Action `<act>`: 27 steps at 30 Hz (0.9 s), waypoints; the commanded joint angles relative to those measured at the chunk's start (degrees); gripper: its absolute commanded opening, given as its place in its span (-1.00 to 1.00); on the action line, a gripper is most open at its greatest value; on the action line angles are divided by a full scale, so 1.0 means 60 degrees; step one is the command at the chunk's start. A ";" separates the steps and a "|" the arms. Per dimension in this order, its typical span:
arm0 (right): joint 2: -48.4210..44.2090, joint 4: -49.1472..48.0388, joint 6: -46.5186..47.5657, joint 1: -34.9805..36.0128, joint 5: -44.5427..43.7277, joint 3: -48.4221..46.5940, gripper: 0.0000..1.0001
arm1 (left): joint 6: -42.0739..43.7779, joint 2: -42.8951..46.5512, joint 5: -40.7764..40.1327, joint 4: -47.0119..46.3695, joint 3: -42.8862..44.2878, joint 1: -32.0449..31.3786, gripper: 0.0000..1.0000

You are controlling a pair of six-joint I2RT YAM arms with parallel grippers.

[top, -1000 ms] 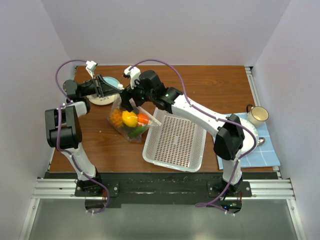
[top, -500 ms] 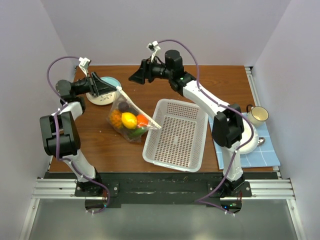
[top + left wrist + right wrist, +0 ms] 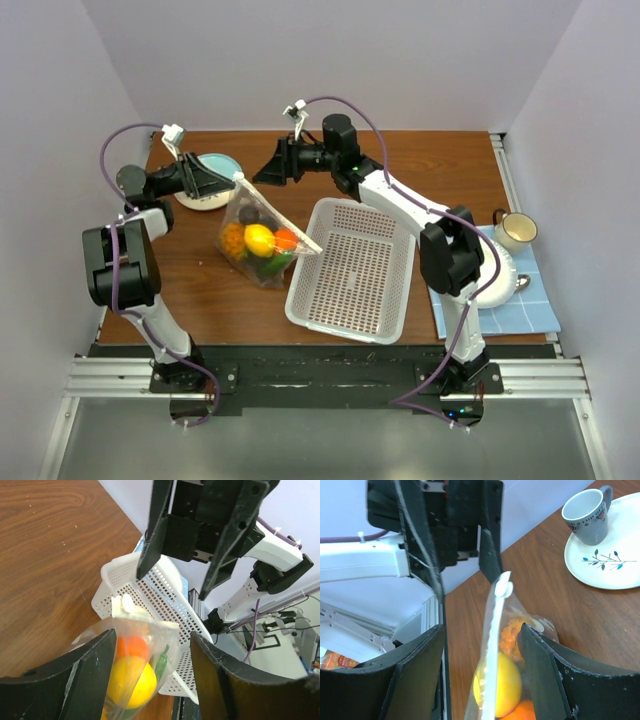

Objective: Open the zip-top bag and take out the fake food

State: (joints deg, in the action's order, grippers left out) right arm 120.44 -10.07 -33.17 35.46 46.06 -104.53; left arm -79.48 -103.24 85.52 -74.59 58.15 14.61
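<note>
The zip-top bag [image 3: 262, 225] stands on edge on the table between both grippers, its white zip strip [image 3: 495, 645] running up to a corner by the left fingertips. The fake food shows through the plastic: a yellow lemon [image 3: 259, 238], a round orange [image 3: 286, 238], a green piece [image 3: 276, 262] and a dark piece [image 3: 250, 212]. My left gripper [image 3: 222, 181] is open, jaws wide to either side of the bag's corner [image 3: 132, 630] without pinching it. My right gripper [image 3: 268, 171] hangs open behind the bag, clear of it. From the right wrist the lemon [image 3: 507, 685] shows between the jaws.
A white perforated basket [image 3: 395, 300] lies right of the bag, its near corner under the bag's edge. A teal-and-white dish [image 3: 212, 168] sits behind the left gripper. At the far right are a mug [image 3: 516, 230], a white plate [image 3: 503, 275] and a blue cloth [image 3: 535, 305].
The right gripper left the bag's top, pulled away to the back, and its jaws narrowed somewhat. The left gripper's jaws spread apart. The bag's top edge now stretches toward the basket.
</note>
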 commanded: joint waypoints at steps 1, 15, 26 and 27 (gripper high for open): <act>-0.0328 -0.0036 -0.0009 -0.0022 0.0130 -0.0361 0.31 | 0.0459 -0.0517 0.2037 -0.5645 -0.0200 0.0041 0.33; 0.0231 0.1089 0.0691 -0.0051 -0.0761 -0.0904 0.26 | 0.0839 -0.1133 0.2022 -0.5645 -0.0243 -0.0487 0.04; 0.0241 0.1312 0.1121 -0.0461 -0.1717 -0.0653 0.41 | 0.1045 -0.0811 0.2037 -0.5630 -0.0566 -0.0472 -0.28; 0.0389 0.1253 0.0988 -0.0461 -0.1628 -0.0799 0.41 | 0.1045 -0.0753 0.2037 -0.5645 -0.0580 -0.0472 -0.29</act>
State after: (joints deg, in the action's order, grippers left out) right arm 123.13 -0.86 -26.35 32.73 36.10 -106.85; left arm -75.22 -109.95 85.52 -74.52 55.37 11.86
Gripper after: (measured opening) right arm 0.702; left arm 0.370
